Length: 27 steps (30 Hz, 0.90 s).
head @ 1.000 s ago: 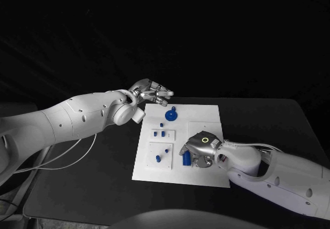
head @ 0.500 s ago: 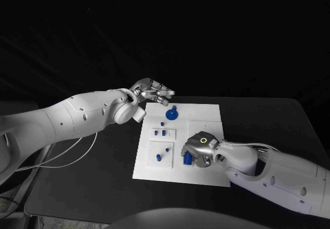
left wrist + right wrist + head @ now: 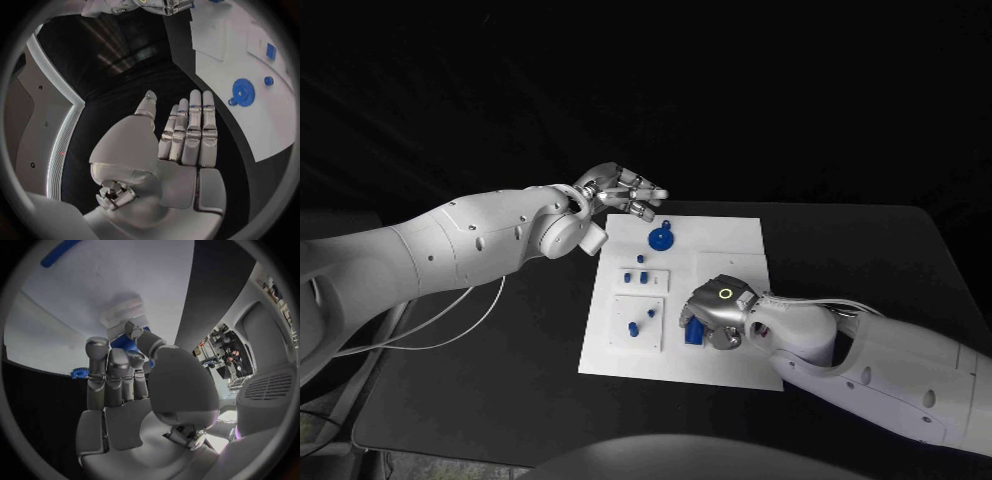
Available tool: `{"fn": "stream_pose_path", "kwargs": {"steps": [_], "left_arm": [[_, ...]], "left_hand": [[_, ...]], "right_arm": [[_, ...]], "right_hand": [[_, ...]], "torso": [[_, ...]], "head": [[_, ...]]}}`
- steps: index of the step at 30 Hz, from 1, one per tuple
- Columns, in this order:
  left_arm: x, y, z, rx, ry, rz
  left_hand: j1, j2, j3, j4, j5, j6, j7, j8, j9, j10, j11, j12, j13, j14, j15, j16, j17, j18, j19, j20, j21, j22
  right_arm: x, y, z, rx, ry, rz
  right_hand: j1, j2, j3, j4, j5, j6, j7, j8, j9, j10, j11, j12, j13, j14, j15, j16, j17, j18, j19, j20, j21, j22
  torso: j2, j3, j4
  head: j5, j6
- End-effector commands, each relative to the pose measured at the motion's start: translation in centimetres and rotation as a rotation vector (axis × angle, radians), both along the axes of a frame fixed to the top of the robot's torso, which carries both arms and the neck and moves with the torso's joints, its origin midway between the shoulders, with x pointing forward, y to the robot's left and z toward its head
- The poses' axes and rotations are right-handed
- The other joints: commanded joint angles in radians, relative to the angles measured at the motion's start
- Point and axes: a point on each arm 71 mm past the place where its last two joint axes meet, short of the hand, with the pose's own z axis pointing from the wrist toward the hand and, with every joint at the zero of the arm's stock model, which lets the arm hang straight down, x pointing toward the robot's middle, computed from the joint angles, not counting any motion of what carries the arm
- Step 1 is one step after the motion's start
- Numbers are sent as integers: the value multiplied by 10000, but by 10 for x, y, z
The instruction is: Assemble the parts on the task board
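Observation:
The white task board (image 3: 727, 246) lies in the middle of the black table. My right hand (image 3: 717, 316) hovers over its near right part and pinches an upright blue part (image 3: 692, 331); in the right wrist view thumb and fingertips (image 3: 133, 331) close on that blue part (image 3: 124, 343) against the board (image 3: 125, 280). A blue gear (image 3: 659, 238) sits at the far end, and small blue parts (image 3: 638, 278) stand in the left recesses. My left hand (image 3: 622, 192) hovers off the board's far left corner, fingers (image 3: 195, 131) straight and holding nothing.
Two more small blue parts (image 3: 642, 322) sit in the near left recess of the board. The left wrist view shows the gear (image 3: 242, 92) with a small blue peg (image 3: 269, 80) beside it. Black tabletop (image 3: 488, 380) surrounds the board on all sides.
My right hand has shifted slightly to the left over the blue part, still on it. The left hand has hardly moved.

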Motion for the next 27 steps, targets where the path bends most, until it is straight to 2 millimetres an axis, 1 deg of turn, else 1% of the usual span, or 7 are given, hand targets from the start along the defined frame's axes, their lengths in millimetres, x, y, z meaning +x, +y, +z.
{"fn": "stream_pose_path", "kwargs": {"steps": [1,6,7,14,16,23,27], "left_arm": [[-1,-3,0,-32,35,-211],[-1,-3,0,-30,37,-214],[-1,-3,0,-29,38,-213],[-1,-3,0,-28,38,-213],[-1,-3,0,-28,39,-216],[-1,-3,0,-24,30,-199],[-1,-2,0,-18,31,-191]], "left_hand": [[-17,55,-3,72,-34,-83,-6,8,8,-85,11,-38,13,-69,24,-23,11,-3,-14,41,54,-14],[-17,55,-3,72,-34,-83,-6,8,8,-85,11,-38,13,-69,24,-23,11,-3,-14,41,54,-14],[-17,55,-3,72,-34,-83,-6,8,8,-85,11,-38,13,-69,24,-23,11,-3,-14,41,54,-14],[-23,63,-4,89,-34,-84,-5,12,9,-85,11,-36,13,-76,26,-24,11,-2,-17,44,54,-20],[-23,63,-4,89,-34,-84,-5,12,9,-85,11,-36,13,-76,26,-24,11,-2,-17,44,54,-20],[-14,85,7,98,-33,-71,-12,20,11,-81,8,-34,14,-79,27,-24,11,-2,-19,46,54,-25],[-14,85,7,98,-33,-71,-12,20,11,-81,8,-34,14,-79,27,-24,11,-2,-19,46,54,-25]], "right_arm": [[-1,0,-1,75,-165,196],[-2,1,2,539,-338,336],[-2,1,3,657,-382,365],[-3,1,10,1502,-670,477],[-3,0,12,1794,-742,485],[-3,-3,15,2267,-880,491],[-4,-6,16,2341,-867,507]], "right_hand": [[-126,44,108,-8,-31,385,115,39,60,-57,59,37,-28,-41,42,61,14,-122,-62,8,71,689],[-220,68,271,3,-42,913,245,51,94,-98,107,31,-120,-30,68,71,24,-88,-62,30,95,689],[-239,77,306,2,-46,1104,287,61,114,-119,131,7,-167,-31,77,70,25,-77,-61,32,107,690],[-335,122,510,16,-63,1523,349,43,106,-183,148,-115,-423,-22,78,71,49,-43,-58,25,149,693],[-404,137,628,15,-62,1744,399,34,111,-244,183,-153,-509,-32,74,57,59,-13,-56,6,165,693],[-434,108,696,21,-63,1847,412,31,68,-288,196,-49,-648,-18,85,17,106,25,-63,30,197,691],[-436,114,686,23,-63,1864,406,28,68,-297,195,-24,-672,-17,94,8,115,23,-70,38,208,693]], "torso": [[-5,6,-11],[-6,7,-10],[-6,7,-10],[-1,10,-6],[1,10,-3],[-4,4,-8],[-9,13,-17]], "head": [[1,-11],[-2,-17],[-2,-17],[5,-30],[0,-30],[-4,-34],[-1,-44]]}}
